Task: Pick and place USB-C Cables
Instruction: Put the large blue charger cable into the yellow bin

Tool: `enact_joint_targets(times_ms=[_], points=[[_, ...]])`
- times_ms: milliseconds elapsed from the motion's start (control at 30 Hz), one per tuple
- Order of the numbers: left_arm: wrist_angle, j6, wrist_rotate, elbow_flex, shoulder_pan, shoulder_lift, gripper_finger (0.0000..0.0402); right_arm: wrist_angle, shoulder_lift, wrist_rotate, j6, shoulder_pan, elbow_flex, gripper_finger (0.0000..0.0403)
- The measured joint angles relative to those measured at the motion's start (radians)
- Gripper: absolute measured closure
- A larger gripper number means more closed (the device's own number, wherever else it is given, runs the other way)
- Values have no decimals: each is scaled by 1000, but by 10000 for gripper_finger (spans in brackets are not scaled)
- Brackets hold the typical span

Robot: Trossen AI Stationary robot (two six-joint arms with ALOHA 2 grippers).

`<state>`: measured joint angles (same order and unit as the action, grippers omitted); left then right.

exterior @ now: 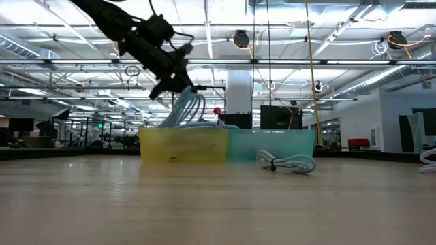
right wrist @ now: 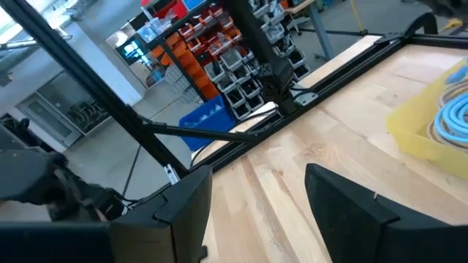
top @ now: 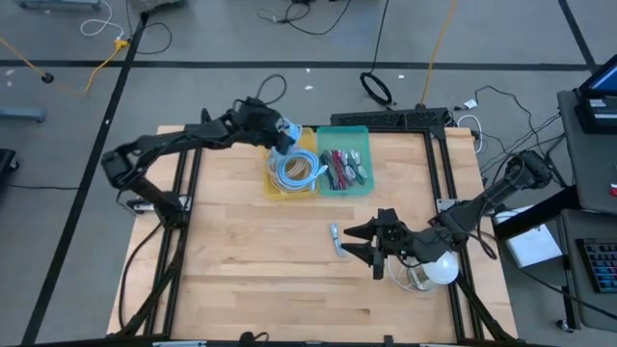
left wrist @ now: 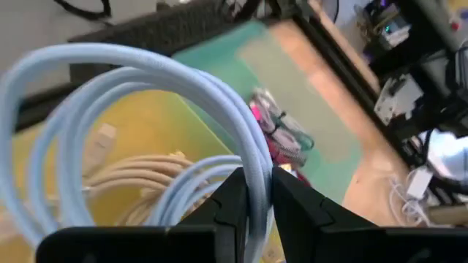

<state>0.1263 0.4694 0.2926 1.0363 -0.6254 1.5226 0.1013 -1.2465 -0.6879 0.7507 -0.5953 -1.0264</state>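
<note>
My left gripper (top: 282, 136) hangs over the far end of the yellow bin (top: 273, 188), shut on a light blue USB-C cable coil (left wrist: 146, 88). More light blue and beige coils (top: 297, 170) lie in that bin. The teal bin (top: 359, 185) beside it holds short maroon and teal cables (top: 343, 166). One pale coiled cable (top: 336, 241) lies on the bare wood. My right gripper (top: 355, 243) stands open just to its right, above the table, with nothing between its fingers (right wrist: 191, 197). My left gripper pinches strands of the light blue coil (left wrist: 257, 191) between its two fingers. The fingers slant down from the table's left side and lie across the strands. The coil's loops (exterior: 185, 109) hang below the fingers down to the yellow bin's rim.
A clear-white cord with a round white bulb (top: 439, 268) lies at the right front beside my right arm. A black frame (top: 439, 169) runs along the table's right and far edges. Open wood lies in the middle and left front.
</note>
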Motion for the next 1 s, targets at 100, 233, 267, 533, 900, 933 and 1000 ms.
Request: enact_joint_targets(times_ms=[100,233,267,533,900,933,1000], points=[[72,-4,-3,1,-18,-48,340,0,0,3,13,7,0,190],[181,-36,-31,1,-22,-64,342,0,0,3,18,7,0,190],[196,-49,-31,1,-21,-63,349,0,0,3,20,7,0,190],[125,-47,-38,1,34,-8,375,1,0,3,22,7,0,190],[87,-42,-57,1,51,120,375,0,0,3,23,7,0,190],[80,-42,-56,2,51,132,373,0,0,3,23,7,0,190],[66,-42,-54,2,51,151,375,0,0,3,23,7,0,190]])
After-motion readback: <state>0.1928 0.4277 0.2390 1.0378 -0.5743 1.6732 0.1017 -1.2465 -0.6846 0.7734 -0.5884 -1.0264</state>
